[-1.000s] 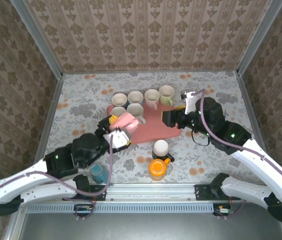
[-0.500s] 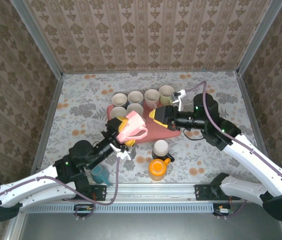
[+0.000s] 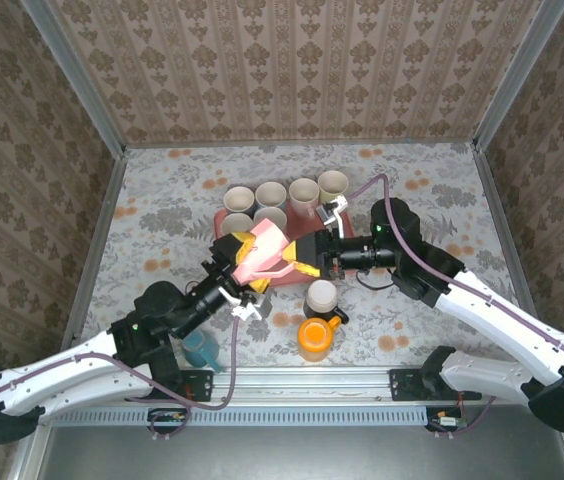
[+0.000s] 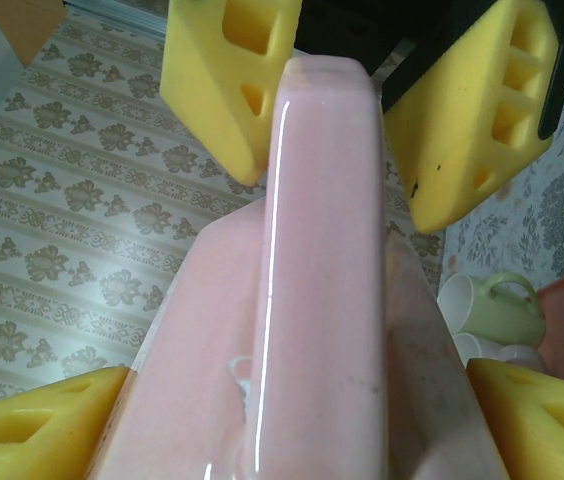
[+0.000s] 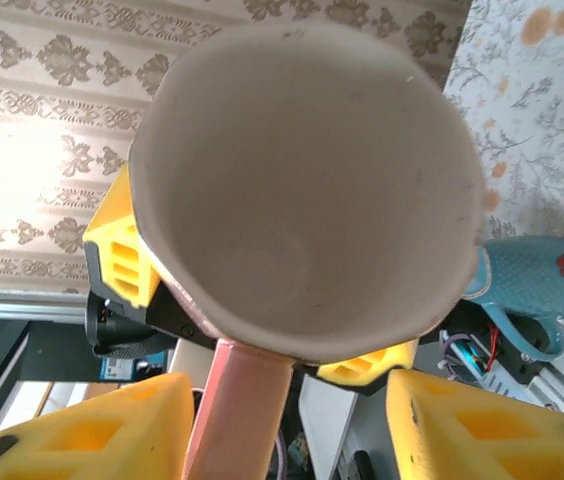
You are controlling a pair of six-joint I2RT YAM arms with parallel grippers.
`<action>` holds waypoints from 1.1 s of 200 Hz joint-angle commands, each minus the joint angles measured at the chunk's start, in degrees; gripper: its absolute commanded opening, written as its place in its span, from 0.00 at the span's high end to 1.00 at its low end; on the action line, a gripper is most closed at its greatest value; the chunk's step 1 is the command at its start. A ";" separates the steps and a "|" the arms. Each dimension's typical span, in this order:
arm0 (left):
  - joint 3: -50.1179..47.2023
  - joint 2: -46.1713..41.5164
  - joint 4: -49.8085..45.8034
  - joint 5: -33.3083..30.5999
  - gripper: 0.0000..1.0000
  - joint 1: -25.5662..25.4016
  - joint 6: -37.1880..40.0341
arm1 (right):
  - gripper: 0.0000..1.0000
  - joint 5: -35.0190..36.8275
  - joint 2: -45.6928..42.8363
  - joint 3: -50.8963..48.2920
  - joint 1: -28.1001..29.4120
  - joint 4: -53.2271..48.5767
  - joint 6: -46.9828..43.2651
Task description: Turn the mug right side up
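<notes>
Pink ceramic, the mug (image 3: 262, 252) hangs in the air at mid-table, just nearer than the cluster of upright mugs (image 3: 287, 195). The left gripper (image 3: 241, 264) is clamped across its body, tipping the mouth rightward so that the handle (image 4: 327, 200) is presented. The right gripper (image 3: 300, 258) straddles that handle with jaws apart, apparently to take over and turn it upright.

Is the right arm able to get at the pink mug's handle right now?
Probably yes. The left gripper holds the pink mug by its body, so the handle juts free, and the open right gripper straddles it.
</notes>
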 commanded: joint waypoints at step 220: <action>7.10 -13.08 -33.76 -7.39 0.00 0.69 -61.20 | 1.00 33.14 -5.01 6.22 -6.54 -18.45 -52.31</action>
